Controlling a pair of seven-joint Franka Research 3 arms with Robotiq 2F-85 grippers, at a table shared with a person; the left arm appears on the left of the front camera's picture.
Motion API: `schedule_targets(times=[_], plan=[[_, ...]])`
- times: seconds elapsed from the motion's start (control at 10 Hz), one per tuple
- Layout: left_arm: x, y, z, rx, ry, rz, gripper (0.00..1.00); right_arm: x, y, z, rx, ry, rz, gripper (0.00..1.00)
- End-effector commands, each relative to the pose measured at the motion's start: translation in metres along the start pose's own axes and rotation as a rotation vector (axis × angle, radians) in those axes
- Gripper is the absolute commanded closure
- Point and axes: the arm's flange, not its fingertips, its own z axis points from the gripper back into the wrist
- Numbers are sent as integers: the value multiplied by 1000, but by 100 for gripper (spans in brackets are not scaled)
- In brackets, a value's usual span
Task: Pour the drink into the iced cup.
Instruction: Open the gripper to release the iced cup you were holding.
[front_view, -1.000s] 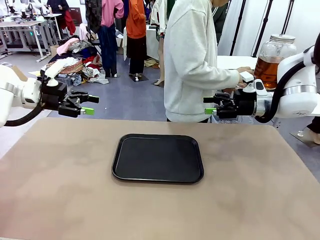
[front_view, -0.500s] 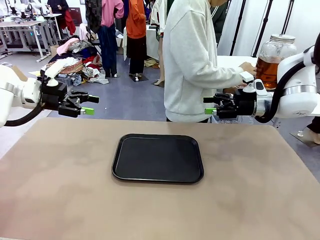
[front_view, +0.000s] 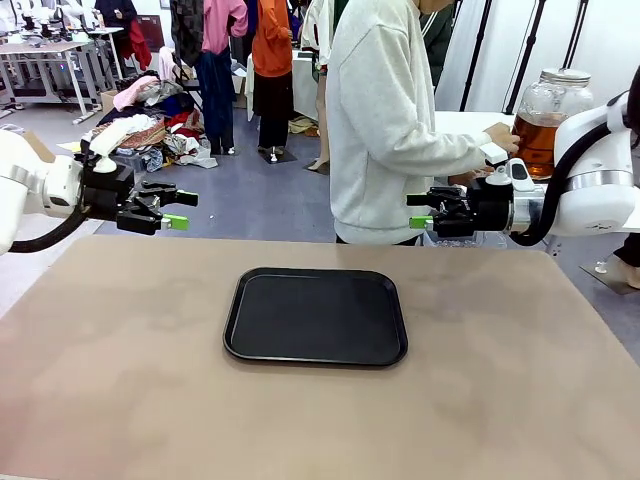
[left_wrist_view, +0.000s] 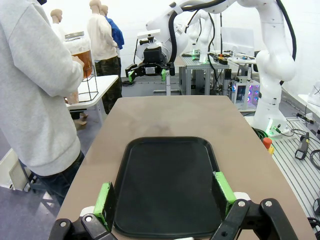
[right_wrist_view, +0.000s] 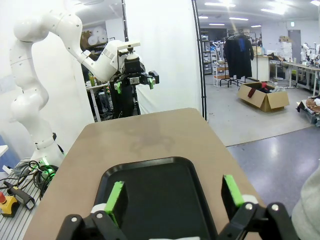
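The drink (front_view: 535, 138) is amber liquid in a large lidded glass jar (front_view: 550, 95) on a white side table behind my right arm; the jar (left_wrist_view: 84, 50) also appears in the left wrist view. A person in a grey sweatshirt (front_view: 385, 120) holds a hand (front_view: 500, 137) against the jar. The iced cup is out of view. My left gripper (front_view: 183, 210) hovers open off the table's far left corner, empty. My right gripper (front_view: 415, 211) hovers open at the far right edge, empty. Both point inward over a black tray (front_view: 315, 315).
The empty black tray (left_wrist_view: 167, 185) (right_wrist_view: 155, 195) lies mid-table on the tan top (front_view: 120, 380). The person stands close behind the far edge, beside my right gripper. Clothes racks and a pile of clothes (front_view: 150, 130) are farther back.
The person's hand has risen from the side table to the jar's side. Neither arm has moved.
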Motion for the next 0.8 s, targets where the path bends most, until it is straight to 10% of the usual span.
schedule_targets(times=[0.0,0.7], plan=[[2,-1,1,-2,-5,-3,0,2,-1,0,-3,2,4,0],[2,-1,1,-2,-5,-3,0,2,-1,0,-3,2,4,0]])
